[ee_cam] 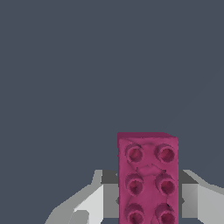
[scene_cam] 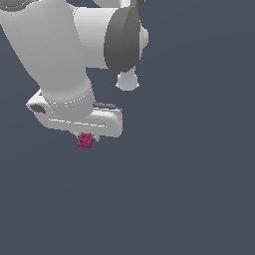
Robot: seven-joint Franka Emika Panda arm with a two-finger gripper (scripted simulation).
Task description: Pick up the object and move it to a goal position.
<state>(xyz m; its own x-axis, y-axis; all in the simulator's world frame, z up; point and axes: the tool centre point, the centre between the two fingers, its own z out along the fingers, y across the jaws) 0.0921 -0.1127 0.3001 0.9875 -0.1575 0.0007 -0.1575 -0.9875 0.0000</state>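
Most of the exterior view's upper left is taken up by the white arm (scene_cam: 60,45). Beneath its wrist, the gripper (scene_cam: 86,138) is largely hidden by the hand body. In the wrist view the fingers (ee_cam: 94,201) are pressed against both sides of the magenta block (ee_cam: 148,179), so the jaws are seen closed on it. The studded block (scene_cam: 85,141) is held just under the hand, over the plain dark ground (scene_cam: 189,189).

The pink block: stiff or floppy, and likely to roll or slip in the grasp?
The block looks stiff: straight edges, flat sides, studs keeping their shape. Being box-shaped, it probably would not roll. The fingers meet its flat sides, so slipping seems unlikely, though contact is partly hidden. In the exterior view it is small, so probably light.
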